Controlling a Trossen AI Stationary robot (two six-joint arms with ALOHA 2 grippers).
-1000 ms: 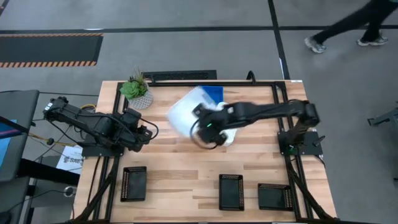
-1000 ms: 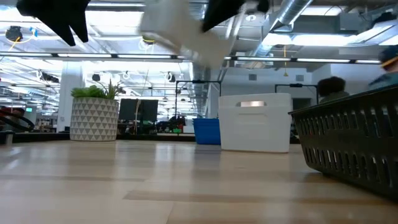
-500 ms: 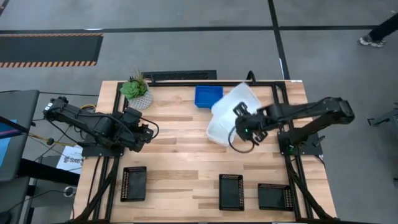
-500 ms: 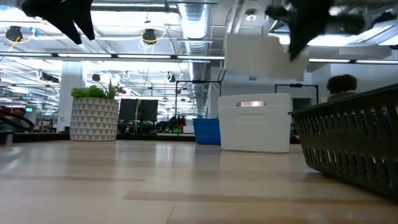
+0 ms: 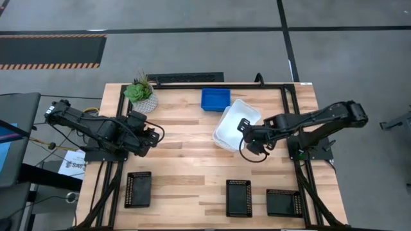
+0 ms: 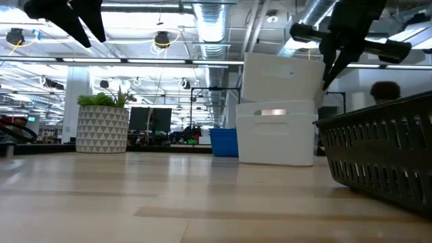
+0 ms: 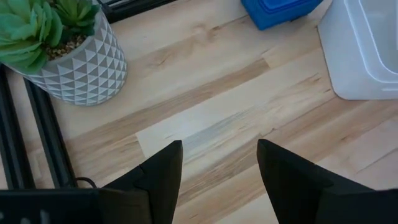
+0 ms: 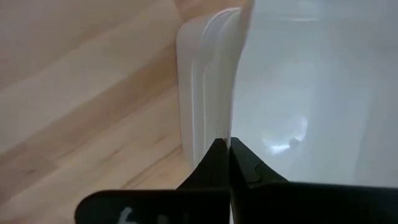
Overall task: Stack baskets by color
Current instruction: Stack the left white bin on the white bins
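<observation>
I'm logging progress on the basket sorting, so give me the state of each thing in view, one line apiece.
Held white basket: raised, gripped at its wall, above the white stack.
White stack: resting on the table.
Blue baskets: stacked at the far edge.
Three black baskets: apart, unstacked, along the near edge.
Right gripper: shut on the white basket.
Left gripper: open, empty, idle near the potted plant.

Grey floor spreads around the pale wood counter, crossed by dark lines, with a black-and-orange striped strip at the far left. Overhead run silver ducts, pipes and rows of bright ceiling lights. A white column stands far left. Dark monitors sit far across the hall.
</observation>
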